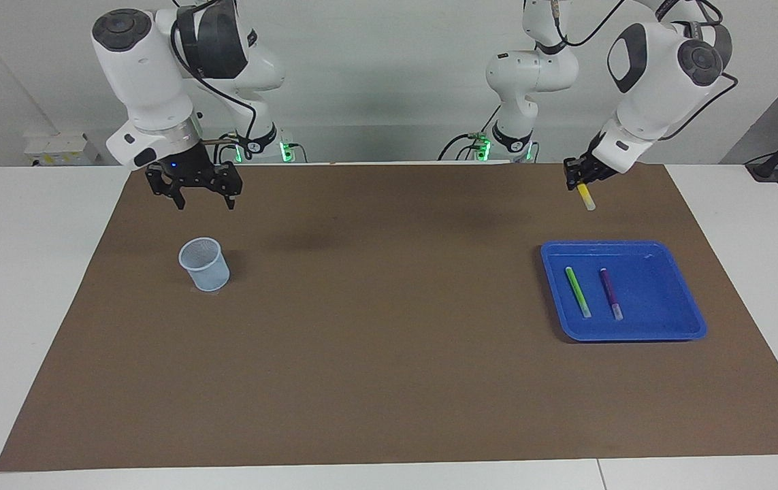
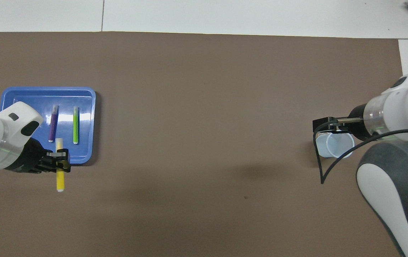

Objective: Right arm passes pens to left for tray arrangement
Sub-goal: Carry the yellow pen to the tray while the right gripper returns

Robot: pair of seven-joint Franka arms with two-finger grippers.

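Note:
My left gripper (image 1: 582,185) is shut on the yellow pen (image 1: 587,199), which is held level in the air. From above, the left gripper (image 2: 60,165) and yellow pen (image 2: 60,180) are over the robot-side rim of the blue tray (image 2: 21,103). The green pen (image 1: 577,291) and purple pen (image 1: 610,293) lie side by side in the tray (image 1: 654,292). My right gripper (image 1: 205,203) hangs open with nothing in it above the mat, by the mesh cup (image 1: 204,264).
A brown mat (image 1: 389,354) covers most of the white table. The pale-blue mesh cup (image 2: 333,145) stands toward the right arm's end, partly under that arm's wrist in the overhead view. The tray is toward the left arm's end.

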